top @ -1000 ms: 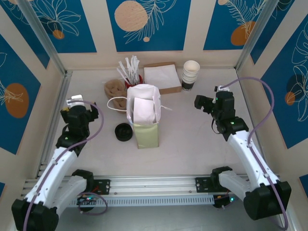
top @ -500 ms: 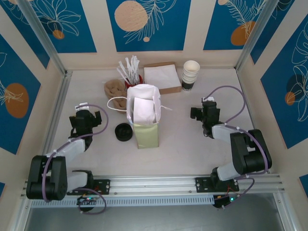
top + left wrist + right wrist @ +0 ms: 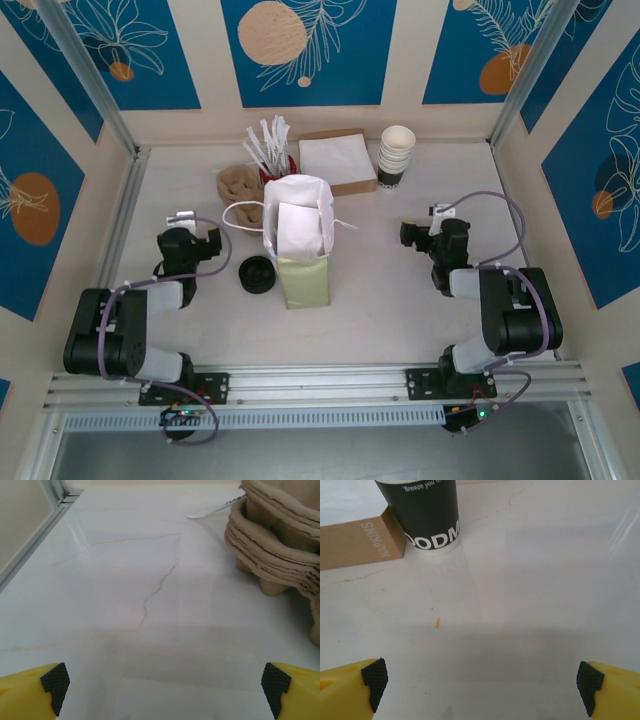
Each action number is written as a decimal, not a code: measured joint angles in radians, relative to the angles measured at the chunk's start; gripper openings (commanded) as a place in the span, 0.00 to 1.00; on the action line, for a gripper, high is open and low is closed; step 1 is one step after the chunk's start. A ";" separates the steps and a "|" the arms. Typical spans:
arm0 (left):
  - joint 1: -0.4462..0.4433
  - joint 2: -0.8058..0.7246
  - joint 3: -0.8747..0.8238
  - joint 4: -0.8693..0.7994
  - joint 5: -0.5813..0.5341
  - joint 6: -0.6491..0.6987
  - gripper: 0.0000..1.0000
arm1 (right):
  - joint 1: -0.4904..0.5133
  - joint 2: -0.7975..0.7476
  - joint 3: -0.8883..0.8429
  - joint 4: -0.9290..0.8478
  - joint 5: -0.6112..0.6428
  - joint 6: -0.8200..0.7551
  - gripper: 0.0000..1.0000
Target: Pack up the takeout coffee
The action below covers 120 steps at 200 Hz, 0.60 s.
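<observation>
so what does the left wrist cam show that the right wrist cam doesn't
Left wrist: a stack of pulp cup carriers and the metal frame rail. Right wrist: a dark printed paper cup beside a cardboard napkins box. Both: the white marbled table and wide-open yellow fingers, the left fingers and the right fingers, nothing between them.

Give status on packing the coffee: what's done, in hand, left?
Done: unclear. The paper bag stands upright and open, but from above I can't tell if the coffee is inside. In hand: nothing; left gripper and right gripper are open and empty. Left: check the bag. A black lid sits beside it; whether a cup is under it is unclear.
</observation>
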 measured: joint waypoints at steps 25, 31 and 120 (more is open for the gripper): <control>0.000 0.026 -0.020 0.081 0.035 0.018 1.00 | -0.007 0.013 -0.006 0.023 -0.069 0.000 0.99; 0.000 0.049 -0.023 0.114 0.044 0.023 1.00 | -0.005 0.013 -0.006 0.027 -0.080 0.000 0.99; -0.025 0.119 -0.013 0.143 0.108 0.086 1.00 | -0.006 0.013 -0.006 0.053 -0.136 0.001 0.99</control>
